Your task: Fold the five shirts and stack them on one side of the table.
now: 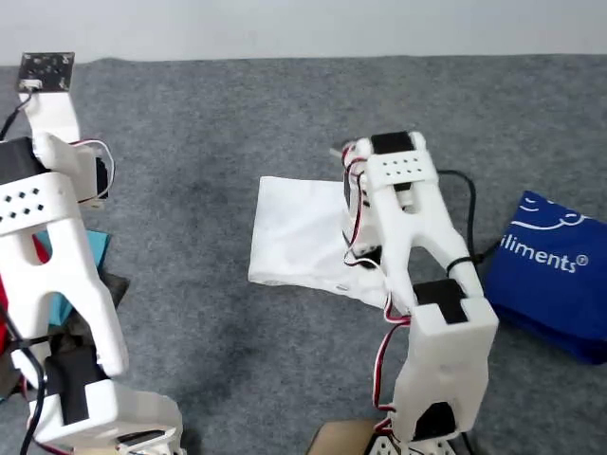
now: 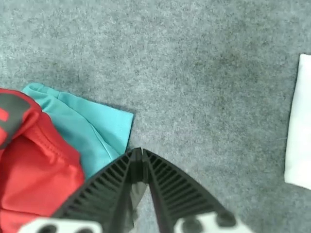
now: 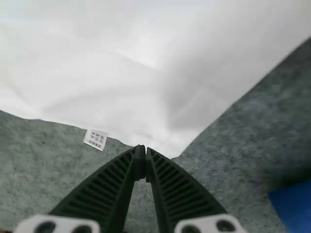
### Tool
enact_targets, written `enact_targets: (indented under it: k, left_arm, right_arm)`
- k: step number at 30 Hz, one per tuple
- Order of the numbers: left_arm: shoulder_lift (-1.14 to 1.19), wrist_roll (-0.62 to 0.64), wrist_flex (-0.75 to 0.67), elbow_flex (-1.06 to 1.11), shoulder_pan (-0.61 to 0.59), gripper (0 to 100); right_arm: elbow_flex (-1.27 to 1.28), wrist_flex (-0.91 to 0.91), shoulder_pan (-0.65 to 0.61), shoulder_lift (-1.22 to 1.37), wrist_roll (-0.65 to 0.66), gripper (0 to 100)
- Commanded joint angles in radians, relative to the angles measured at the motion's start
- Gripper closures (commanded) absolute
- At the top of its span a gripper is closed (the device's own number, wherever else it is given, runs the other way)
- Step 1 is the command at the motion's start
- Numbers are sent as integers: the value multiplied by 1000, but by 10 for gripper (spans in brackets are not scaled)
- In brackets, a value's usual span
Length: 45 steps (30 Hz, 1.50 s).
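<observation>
Printed tag (image 3: 95, 139) on wht shirt (image 3: 146, 63); lettering (image 1: 542, 248) on blue shirt (image 1: 560, 299)

Flat shirt (image 1: 296, 237) lies centre frame on the bench (image 1: 209, 133); second shirt (image 1: 555, 280) at right edge; shirt pile (image 1: 99, 248) at left edge, lower.

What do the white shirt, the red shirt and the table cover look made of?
White shirt: thin matte cloth, perhaps cotton; soft creases, sewn-in label. Red shirt: smooth, faintly shiny fabric, likely synthetic; stitched seam. Table cover: grey felt or short-pile carpet, by its mottled fuzzy surface.
</observation>
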Motion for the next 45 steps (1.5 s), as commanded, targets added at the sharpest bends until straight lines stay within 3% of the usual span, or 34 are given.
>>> enact_targets:
  k: [1, 5, 8, 23, 31, 35, 38, 40, 45]
  left_arm:
    - [-55, -11, 29, -10, 0, 995]
    - [-55, -12, 49, -10, 0, 995]
    - [-55, -37, 55, -10, 3, 995]
    - [-55, -48, 92, -8, -2, 995]
    - [-55, -44, 94, -8, -32, 995]
    - [-55, -44, 94, -8, -64, 995]
    - [-55, -44, 94, -8, -84, 995]
    - [-55, -46, 94, -8, -95, 995]
    - [-55, -46, 94, -8, -100, 995]
  right_arm:
    - [-94, 15, -5, -93, -78, 925]
    - [-107, 12, -8, -85, -259, 711]
    - [-110, -30, -8, -47, -339, 627]
    - [-112, -294, -82, 189, -348, 626]
    - [-114, -288, -76, 355, -351, 627]
    - [-172, -225, -76, 381, -342, 717]
    - [-189, -219, -76, 397, -313, 885]
    - [-189, -217, -76, 398, -209, 987]
    - [-195, -166, -58, 348, -157, 986]
